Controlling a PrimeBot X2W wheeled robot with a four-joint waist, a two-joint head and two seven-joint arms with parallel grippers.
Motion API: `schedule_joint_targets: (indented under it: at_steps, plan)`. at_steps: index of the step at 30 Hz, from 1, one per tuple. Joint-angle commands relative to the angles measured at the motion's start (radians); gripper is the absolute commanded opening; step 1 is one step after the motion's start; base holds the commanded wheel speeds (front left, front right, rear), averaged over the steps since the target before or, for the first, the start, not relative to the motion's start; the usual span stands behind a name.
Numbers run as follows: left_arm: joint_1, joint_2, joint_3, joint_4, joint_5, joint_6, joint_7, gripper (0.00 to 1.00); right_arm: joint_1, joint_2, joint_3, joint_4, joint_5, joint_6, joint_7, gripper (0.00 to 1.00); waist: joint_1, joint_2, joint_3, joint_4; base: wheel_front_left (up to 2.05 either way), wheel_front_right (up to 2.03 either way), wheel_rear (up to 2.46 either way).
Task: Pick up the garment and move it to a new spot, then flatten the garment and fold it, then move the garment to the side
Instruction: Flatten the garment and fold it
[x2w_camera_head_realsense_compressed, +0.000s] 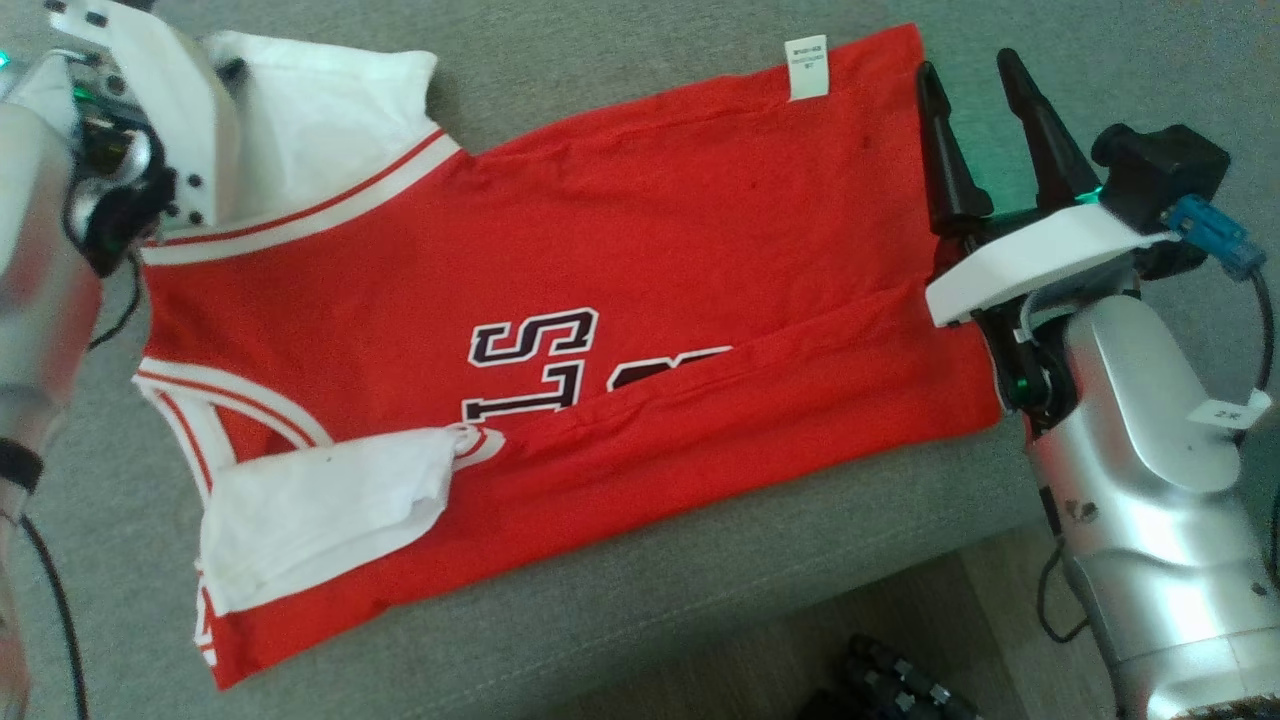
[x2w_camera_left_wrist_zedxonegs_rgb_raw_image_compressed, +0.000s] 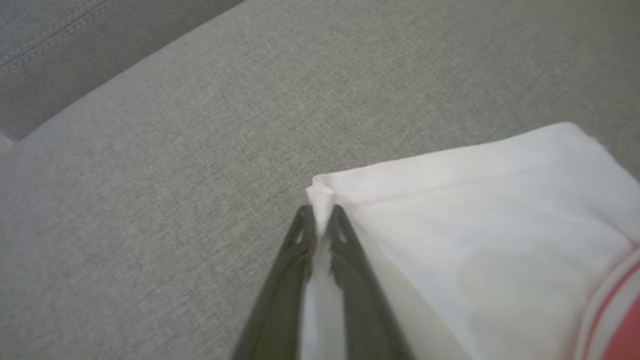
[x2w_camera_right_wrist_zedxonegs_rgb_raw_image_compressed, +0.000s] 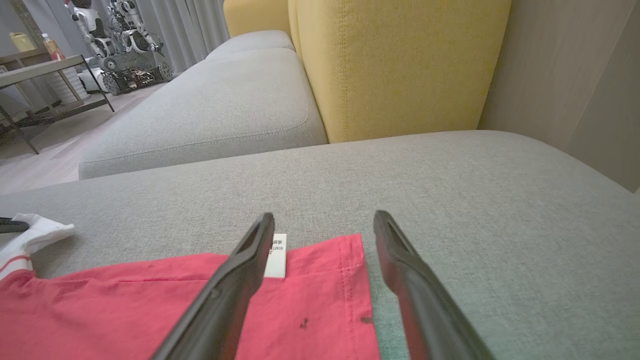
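**Head view.** A red garment (x2w_camera_head_realsense_compressed: 600, 330) with white trim lies spread on the grey sofa seat (x2w_camera_head_realsense_compressed: 700, 600). Its neck end is toward the robot's left and its hem toward the right. The near long edge is folded over as a red strip (x2w_camera_head_realsense_compressed: 780, 400) that covers part of the black-and-white lettering (x2w_camera_head_realsense_compressed: 540, 365). One white sleeve (x2w_camera_head_realsense_compressed: 320, 110) lies at the far left corner, partly behind the left wrist housing. The other sleeve (x2w_camera_head_realsense_compressed: 320, 510) lies crumpled on the near left corner. A white label (x2w_camera_head_realsense_compressed: 807, 68) sits at the far hem corner. A strip of wooden floor (x2w_camera_head_realsense_compressed: 1000, 620) shows past the seat's near edge.

**Left wrist view.** The left fingers (x2w_camera_left_wrist_zedxonegs_rgb_raw_image_compressed: 350, 270) are drawn almost together. They pinch the corner of the far white sleeve, and a ridge of white cloth stands up between their tips. The rest of the sleeve rests on the seat.

**Right wrist view.** The right fingers (x2w_camera_head_realsense_compressed: 1045, 130) are spread wide and hold nothing. They point over the hem beside the label, with the far hem corner lying between them. Whether they touch the cloth cannot be told. A yellow backrest (x2w_camera_right_wrist_zedxonegs_rgb_raw_image_compressed: 400, 65) rises beyond the seat, and another robot (x2w_camera_right_wrist_zedxonegs_rgb_raw_image_compressed: 120, 30) stands in the far room.
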Motion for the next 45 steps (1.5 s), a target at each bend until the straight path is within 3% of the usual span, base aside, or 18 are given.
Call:
schedule_joint_targets:
  at_steps: [1,11,22,31,42,43,44,45]
  plan:
    - [-0.053,0.025,0.019,-0.012,-0.025,0.001,-0.021,0.0,-0.017,-0.002,0.001,-0.015,0.004,-0.001,-0.007,1.0,-0.0001,0.0,-0.005,0.016,0.0,0.0,0.0]
    - [-0.024,-0.012,0.002,-0.049,-0.079,0.001,-0.21,0.0,-0.038,-0.056,-0.041,0.039,0.028,-0.001,0.053,1.0,-0.0001,0.0,-0.063,0.137,0.0,0.0,0.0]
    - [0.127,-0.011,-0.011,-0.228,-0.119,0.016,-0.357,0.0,-0.091,-0.199,-0.042,0.178,0.054,-0.001,0.227,1.0,-0.0001,0.0,-0.107,0.279,0.0,0.0,0.0]
    - [0.224,0.016,-0.013,-0.391,-0.131,0.07,-0.37,0.0,-0.129,-0.283,-0.024,0.314,0.07,-0.001,0.317,1.0,-0.0001,0.0,-0.105,0.327,0.0,0.0,0.0]
    - [0.24,0.043,-0.025,-0.481,-0.132,0.099,-0.327,0.0,-0.184,-0.288,0.033,0.41,0.097,-0.001,0.328,1.0,-0.0001,0.0,-0.079,0.327,0.0,0.0,0.0]
    - [0.24,0.045,-0.025,-0.484,-0.131,0.101,-0.325,0.0,-0.186,-0.286,0.043,0.416,0.103,-0.001,0.333,0.68,-0.0001,0.0,-0.078,0.326,0.0,0.0,0.0]
    - [0.24,0.047,-0.025,-0.485,-0.132,0.104,-0.324,0.0,-0.188,-0.285,0.052,0.421,0.111,-0.001,0.338,0.22,-0.0001,0.0,-0.078,0.325,0.0,0.0,0.0]
    - [0.24,0.048,-0.024,-0.486,-0.133,0.106,-0.322,0.0,-0.19,-0.285,0.061,0.425,0.118,-0.001,0.339,0.0,-0.0001,0.0,-0.079,0.325,0.0,0.0,0.0]
